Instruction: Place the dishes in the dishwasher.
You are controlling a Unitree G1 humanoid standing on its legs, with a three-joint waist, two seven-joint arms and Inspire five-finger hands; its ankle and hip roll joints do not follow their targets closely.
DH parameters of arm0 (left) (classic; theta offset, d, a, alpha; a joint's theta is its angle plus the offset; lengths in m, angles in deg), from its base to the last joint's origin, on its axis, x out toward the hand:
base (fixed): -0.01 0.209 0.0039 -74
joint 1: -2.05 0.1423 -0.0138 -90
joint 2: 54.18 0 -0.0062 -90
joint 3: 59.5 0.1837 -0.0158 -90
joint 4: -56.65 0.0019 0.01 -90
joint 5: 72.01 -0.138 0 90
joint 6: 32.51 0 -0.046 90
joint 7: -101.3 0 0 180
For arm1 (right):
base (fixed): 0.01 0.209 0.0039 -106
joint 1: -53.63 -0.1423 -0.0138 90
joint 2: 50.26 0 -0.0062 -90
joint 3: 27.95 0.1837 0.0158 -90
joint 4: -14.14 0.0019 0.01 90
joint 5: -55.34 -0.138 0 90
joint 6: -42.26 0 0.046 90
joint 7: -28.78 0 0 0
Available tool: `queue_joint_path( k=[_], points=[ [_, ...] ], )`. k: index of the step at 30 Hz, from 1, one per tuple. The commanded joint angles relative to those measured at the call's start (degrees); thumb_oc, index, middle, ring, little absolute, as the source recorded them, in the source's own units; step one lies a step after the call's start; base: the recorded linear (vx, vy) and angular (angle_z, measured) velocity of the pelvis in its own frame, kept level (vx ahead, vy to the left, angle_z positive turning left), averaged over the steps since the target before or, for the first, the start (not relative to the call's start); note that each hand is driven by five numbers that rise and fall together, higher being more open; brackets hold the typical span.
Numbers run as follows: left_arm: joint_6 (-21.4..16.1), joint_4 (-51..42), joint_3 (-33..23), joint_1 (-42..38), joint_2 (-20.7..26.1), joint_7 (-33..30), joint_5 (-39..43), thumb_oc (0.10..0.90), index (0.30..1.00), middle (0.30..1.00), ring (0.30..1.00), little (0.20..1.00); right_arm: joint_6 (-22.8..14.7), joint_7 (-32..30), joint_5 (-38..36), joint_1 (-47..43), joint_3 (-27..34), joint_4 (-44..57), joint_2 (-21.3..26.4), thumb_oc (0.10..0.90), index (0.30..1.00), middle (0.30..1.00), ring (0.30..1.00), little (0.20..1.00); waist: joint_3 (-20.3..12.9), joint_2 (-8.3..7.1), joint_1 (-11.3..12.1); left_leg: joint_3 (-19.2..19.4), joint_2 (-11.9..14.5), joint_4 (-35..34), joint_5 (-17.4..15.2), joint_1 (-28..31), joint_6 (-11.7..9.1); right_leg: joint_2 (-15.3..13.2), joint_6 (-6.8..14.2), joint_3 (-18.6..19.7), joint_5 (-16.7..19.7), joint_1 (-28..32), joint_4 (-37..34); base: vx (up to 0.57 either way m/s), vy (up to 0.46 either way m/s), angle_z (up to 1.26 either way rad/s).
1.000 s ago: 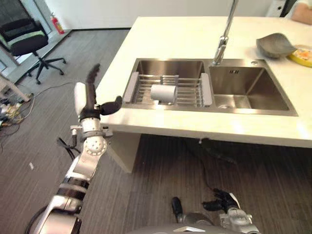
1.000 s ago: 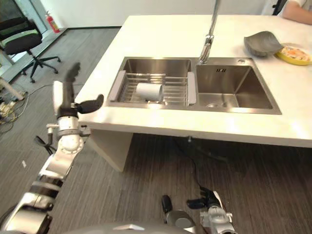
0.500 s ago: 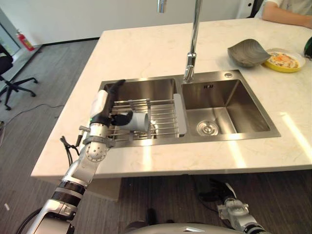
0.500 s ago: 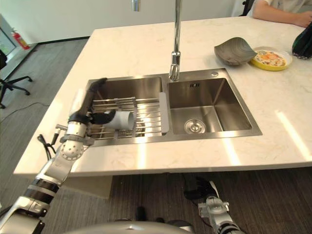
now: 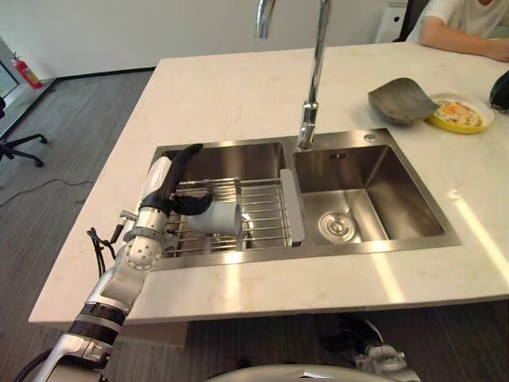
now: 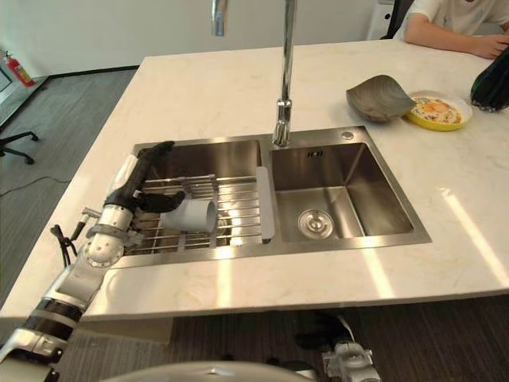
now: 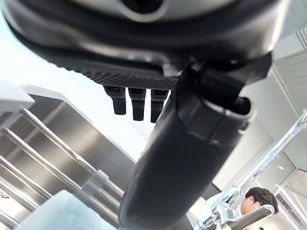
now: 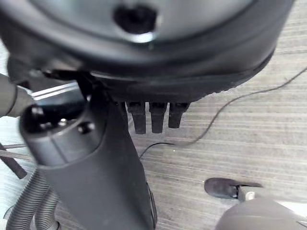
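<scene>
A pale cup [image 5: 223, 218] lies on its side on the wire rack [image 5: 266, 208] in the sink's left basin [image 5: 235, 159]. My left hand [image 5: 163, 191] stands over the rack's left end, fingers [image 7: 136, 102] straight and pointing forward. Its thumb [image 7: 187, 158] reaches towards the cup's near end [image 6: 188, 214], and I cannot tell whether it touches. A grey bowl [image 5: 402, 99] and a yellow plate with food [image 5: 460, 115] sit on the counter at the far right. My right hand [image 8: 144, 62] hangs low over the floor with straight fingers.
The tall tap [image 5: 312, 79] rises between the two basins, and the right basin [image 5: 366, 199] holds nothing. A person's arm [image 5: 465, 36] rests on the counter's far right corner, next to a dark object [image 5: 501, 90]. An office chair [image 5: 12, 143] stands at the far left.
The camera has moved up over the counter. My left hand has moved from beside the counter to the rack and now stands next to the cup.
</scene>
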Motion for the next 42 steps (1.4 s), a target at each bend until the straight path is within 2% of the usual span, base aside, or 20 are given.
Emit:
queue_joint_path(
  k=[1,4,5,6,7,11,15,22,24,34,35,37,42],
  points=[
    [-4.7,-7.1,-5.5,-3.5,5.2,-1.7,3.4,0.800,0.900,0.900,0.900,0.900,-2.5,0.4,0.1,-1.1,0.2,-0.7,0.2,0.800,0.900,0.900,0.900,0.900,-4.0,-0.01,1.3,4.2,-0.2,0.6,-6.2,2.6,-1.4,-4.1,8.1,1.4,-2.4,-2.9,1.0,0.01,0.007,0.13],
    [-5.3,-8.1,-6.0,-3.2,5.8,0.1,7.2,0.800,0.900,0.900,0.900,0.900,-2.2,0.5,0.3,-1.4,0.1,-0.9,0.3,0.800,0.900,0.900,0.900,0.900,-4.0,0.05,1.5,4.0,-0.2,0.6,-6.3,2.7,-1.3,-4.1,8.2,1.3,-2.4,-2.7,1.0,0.00,0.003,0.01],
    [-5.1,-8.5,-5.3,-3.4,8.0,2.9,9.3,0.800,0.900,0.900,0.900,0.900,-2.0,0.9,0.4,-1.2,0.1,-1.0,0.6,0.800,0.900,0.900,0.900,0.900,-4.0,0.21,1.4,4.0,-0.2,0.6,-6.2,2.6,-1.3,-4.2,8.3,1.3,-2.3,-2.8,1.0,0.00,0.006,0.06],
    [-4.3,-11.3,-4.9,-2.6,14.7,7.6,9.5,0.800,0.900,0.900,0.900,0.900,-1.5,1.5,0.7,-1.0,0.0,-0.9,0.9,0.800,0.900,0.900,0.900,0.900,-4.1,0.41,1.6,4.0,-0.3,0.6,-6.3,2.6,-1.4,-4.3,8.4,1.2,-2.3,-2.7,1.0,0.00,0.008,0.07],
    [-4.2,-12.8,-3.9,-3.2,17.2,8.8,7.9,0.800,0.900,0.900,0.900,0.900,-1.5,1.8,0.8,-1.0,-0.2,-1.1,0.7,0.800,0.900,0.900,0.900,0.900,-4.1,0.44,1.6,4.0,-0.3,0.6,-6.3,2.7,-1.4,-4.3,8.5,1.1,-2.3,-2.7,1.0,0.00,0.000,0.00],
    [-5.0,-14.9,-1.5,-4.0,18.9,11.4,9.0,0.800,0.900,0.900,0.900,0.900,-1.2,2.7,1.2,-1.1,-1.1,-1.9,0.1,0.800,0.900,0.900,0.900,0.900,-4.0,0.48,1.6,3.9,-0.3,0.6,-6.4,2.8,-1.4,-4.3,8.6,1.1,-2.5,-2.5,1.0,0.00,-0.002,0.07],
    [-4.7,-16.6,0.7,-6.0,19.8,11.9,6.7,0.800,0.900,0.900,0.900,0.900,-1.3,2.8,1.5,-1.5,-1.9,-2.2,0.0,0.800,0.900,0.900,0.900,0.900,-3.9,0.73,1.4,3.8,-0.2,0.6,-6.6,3.1,-1.4,-4.4,8.6,1.0,-2.6,-2.4,1.0,0.00,-0.001,0.03],
    [-3.8,-17.2,5.8,-10.4,17.2,13.2,4.5,0.800,0.900,0.900,0.900,0.900,-1.2,2.4,1.5,-2.4,-2.6,-1.7,0.0,0.800,0.900,0.900,0.900,0.900,-3.5,1.12,1.0,3.9,-0.3,0.6,-6.6,3.0,-1.3,-4.5,8.7,0.9,-2.6,-2.4,1.0,-0.01,-0.001,0.00],
    [-3.4,-16.7,8.5,-11.9,14.9,13.8,2.5,0.800,0.900,0.900,0.900,0.900,-1.2,2.2,2.0,-2.3,-2.7,-1.6,-0.2,0.800,0.900,0.900,0.900,0.900,-3.2,1.18,0.8,4.2,-0.3,0.6,-6.2,2.8,-1.3,-4.5,8.7,1.1,-2.1,-2.7,1.0,-0.04,-0.009,0.01],
    [-1.7,-13.3,11.7,-13.5,10.4,16.0,-0.3,0.800,0.900,0.900,0.900,0.900,-0.4,2.8,2.4,-1.7,-2.6,-2.8,-0.4,0.800,0.900,0.900,0.900,0.900,-3.1,1.47,-0.2,4.6,-0.3,0.6,-6.4,3.2,-1.2,-4.4,8.4,1.4,-2.3,-2.3,1.0,0.00,0.000,0.00],
    [-1.7,-11.5,14.2,-15.6,9.1,16.8,-0.5,0.800,0.900,0.900,0.900,0.900,1.0,1.9,1.6,-7.7,-1.7,-8.0,-0.3,0.800,0.900,0.900,0.900,0.900,-3.5,1.57,0.4,4.3,-0.3,0.6,-6.4,3.3,-1.1,-4.4,8.5,1.2,-2.4,-2.2,1.0,0.00,0.000,0.00],
    [-2.0,-9.1,11.7,-13.9,8.1,15.1,-2.0,0.800,0.900,0.900,0.900,0.900,-0.6,4.3,2.8,2.2,-0.1,-8.8,2.2,0.800,0.900,0.900,0.900,0.900,-2.7,1.47,-1.0,4.6,-0.3,0.6,-6.5,3.4,-1.2,-4.4,8.5,1.6,-2.2,-2.3,1.0,-0.01,-0.004,0.02],
    [-0.7,-7.0,8.3,-10.7,8.0,14.1,-7.2,0.800,0.900,0.900,0.900,0.900,0.2,4.8,4.5,3.0,3.0,-11.9,2.6,0.800,0.900,0.900,0.900,0.900,-1.9,2.05,-2.1,6.0,-0.3,0.6,-6.8,3.5,-1.2,-4.3,8.5,2.8,-1.7,-3.0,1.0,-0.03,0.014,-0.12]
  ],
)
